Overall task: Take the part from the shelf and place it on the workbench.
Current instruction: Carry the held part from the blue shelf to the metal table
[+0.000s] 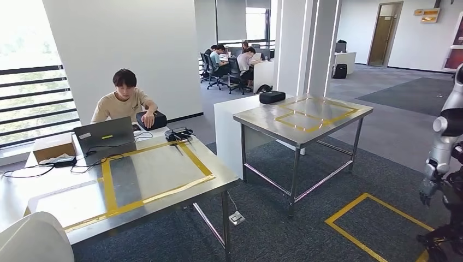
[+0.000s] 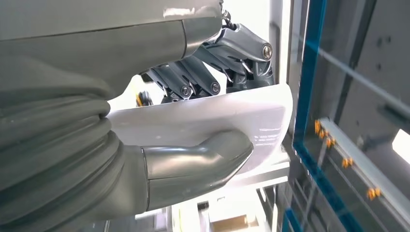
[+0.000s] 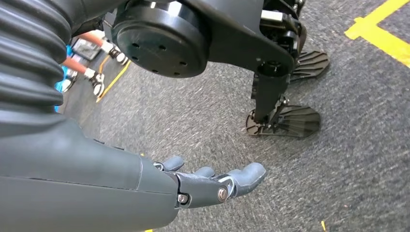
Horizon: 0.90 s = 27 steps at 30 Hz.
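White part (image 2: 203, 123) sits pinched in the left hand (image 2: 193, 121), thumb on one face and dark fingers (image 2: 193, 84) on the other. Left to right in the head view: a steel tabletop (image 1: 158, 180) with yellow tape, laptop (image 1: 105, 139) and a seated person (image 1: 124, 101); a second steel tabletop (image 1: 303, 114); grey carpet (image 1: 382, 136). Right hand (image 3: 212, 181) hangs over the floor, fingers spread, holding nothing.

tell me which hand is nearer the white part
Left. The left hand grips the white part, thumb on one face, fingers on the other. The right hand hangs open over the carpet.
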Each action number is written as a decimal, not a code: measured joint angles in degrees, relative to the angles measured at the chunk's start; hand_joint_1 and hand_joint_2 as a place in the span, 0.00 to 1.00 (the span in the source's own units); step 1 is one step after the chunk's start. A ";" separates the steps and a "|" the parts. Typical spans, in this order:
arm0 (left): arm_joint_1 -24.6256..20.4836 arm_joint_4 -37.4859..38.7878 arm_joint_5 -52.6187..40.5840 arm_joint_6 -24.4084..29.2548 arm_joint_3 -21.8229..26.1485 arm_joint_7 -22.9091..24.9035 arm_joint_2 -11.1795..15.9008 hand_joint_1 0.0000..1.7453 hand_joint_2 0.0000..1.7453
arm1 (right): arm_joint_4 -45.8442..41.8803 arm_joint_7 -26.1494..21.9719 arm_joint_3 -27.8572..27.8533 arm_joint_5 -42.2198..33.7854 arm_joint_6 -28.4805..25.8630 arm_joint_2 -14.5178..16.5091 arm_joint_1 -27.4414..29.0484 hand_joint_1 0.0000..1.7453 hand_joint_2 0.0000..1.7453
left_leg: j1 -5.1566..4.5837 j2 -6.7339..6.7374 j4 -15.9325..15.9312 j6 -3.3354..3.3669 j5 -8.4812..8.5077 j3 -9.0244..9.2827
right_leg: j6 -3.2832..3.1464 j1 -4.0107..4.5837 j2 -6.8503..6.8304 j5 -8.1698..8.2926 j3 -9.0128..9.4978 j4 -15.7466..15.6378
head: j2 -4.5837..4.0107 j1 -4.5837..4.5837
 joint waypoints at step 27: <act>2.42 -0.01 -1.53 1.55 -0.34 0.39 -0.04 1.00 1.00 | 0.00 0.18 -0.77 -1.21 -0.78 0.36 0.59 0.00 1.00 | 0.88 -4.54 9.38 -1.09 -2.19 -5.06 | -0.59 -0.55 6.32 0.87 -0.87 0.06 | 0.00 -0.17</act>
